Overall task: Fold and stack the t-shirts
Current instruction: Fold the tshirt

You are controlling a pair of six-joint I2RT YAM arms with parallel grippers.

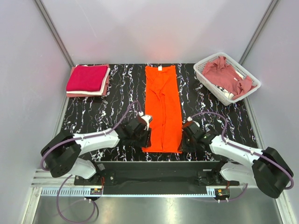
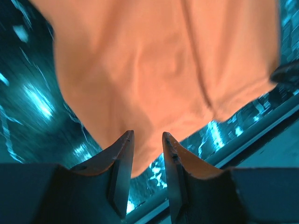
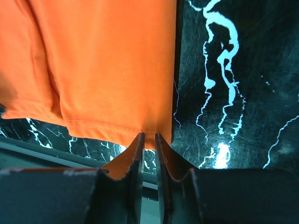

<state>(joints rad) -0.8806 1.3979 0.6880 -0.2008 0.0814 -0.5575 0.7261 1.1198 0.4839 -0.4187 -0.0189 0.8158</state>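
Left pincer (image 2: pixel 145 137) is down at the near left corner of the orange t-shirt (image 1: pixel 162 109), jaws parted with a clear gap, the corner of the cloth sitting right at the tips and nothing clamped. Over to the right pincer (image 3: pixel 148 136): jaws drawn in to a thin slit, tips right on the hem beside the near right corner. Is cloth nipped in there? Cannot tell from this angle. The orange t-shirt itself lies flat down the middle of the black marbled worktop (image 1: pixel 205 100) as a long narrow strip, collar end far, hem end near, between the two arms. Far left corner, a folded stack (image 1: pixel 87 88) sits well apart from it, with a crimson t-shirt (image 1: pixel 87 77) on top. Far right, the white basket (image 1: pixel 218 94) holds a crumpled dusty-rose t-shirt (image 1: pixel 224 74).
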